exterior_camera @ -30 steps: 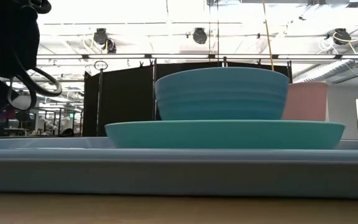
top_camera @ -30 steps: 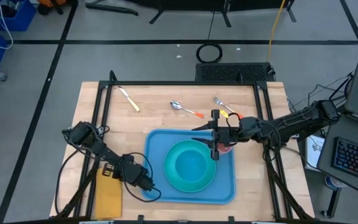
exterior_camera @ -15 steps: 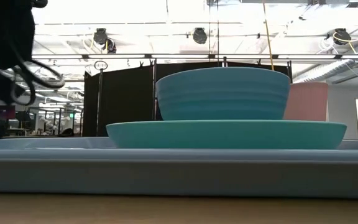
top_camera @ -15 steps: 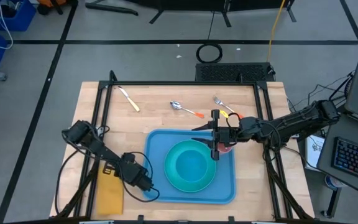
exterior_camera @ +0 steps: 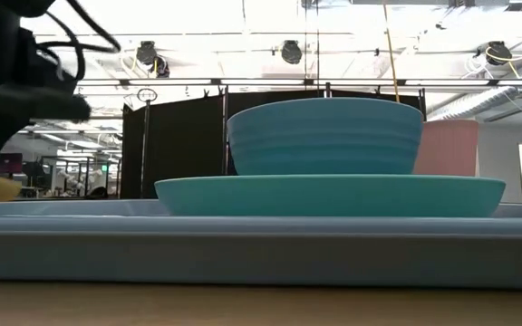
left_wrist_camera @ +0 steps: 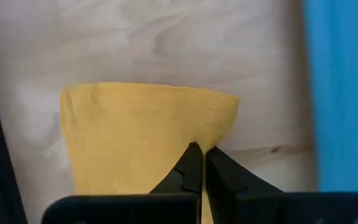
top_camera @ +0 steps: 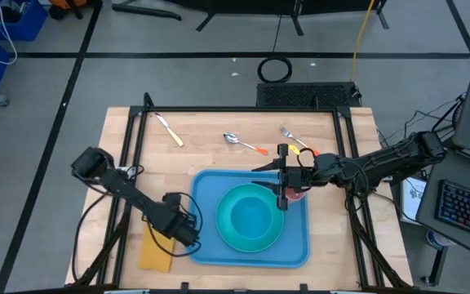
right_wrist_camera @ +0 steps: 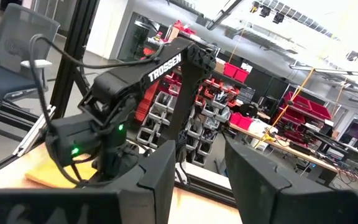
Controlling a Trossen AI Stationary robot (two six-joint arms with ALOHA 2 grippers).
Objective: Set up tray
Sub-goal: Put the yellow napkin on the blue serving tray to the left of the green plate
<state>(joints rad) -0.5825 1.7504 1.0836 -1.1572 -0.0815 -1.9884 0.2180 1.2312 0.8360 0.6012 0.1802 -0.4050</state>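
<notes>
The blue tray [top_camera: 210, 188] lies on the table and carries the teal plate [top_camera: 227, 237] with a teal bowl [top_camera: 250, 214] standing on it. A pink cup [top_camera: 298, 194] stands at the tray's far right. My left gripper [top_camera: 182, 233] hovers off the tray's near-left corner, shut on the yellow napkin [top_camera: 157, 253]. My right gripper [top_camera: 259, 178] is open above the tray's far side, with the cup under its wrist, touching nothing. In the low view the bowl [exterior_camera: 324, 136] sits on the plate [exterior_camera: 329, 195] inside the tray rim [exterior_camera: 261, 244]. My left gripper [left_wrist_camera: 199, 155] pinches the napkin's edge [left_wrist_camera: 219, 134] close to one corner [left_wrist_camera: 234, 99] between its two shut fingers, coming from above. The cloth [left_wrist_camera: 135, 137] spreads away below the fingers, raised at the held end. I cannot tell whether its far end rests on the table.
A knife [top_camera: 170, 131], a spoon [top_camera: 243, 143] and a fork [top_camera: 294, 137] lie on the table's far part. Bare wood [top_camera: 161, 180] shows left of the tray. Black frame rails [top_camera: 133, 163] run along the table's left and right sides.
My left gripper has risen and shifted slightly toward the tray, having closed on the napkin. The napkin, flat and long along the table's left side a second ago, is now pulled up at the held end and drawn toward the tray.
</notes>
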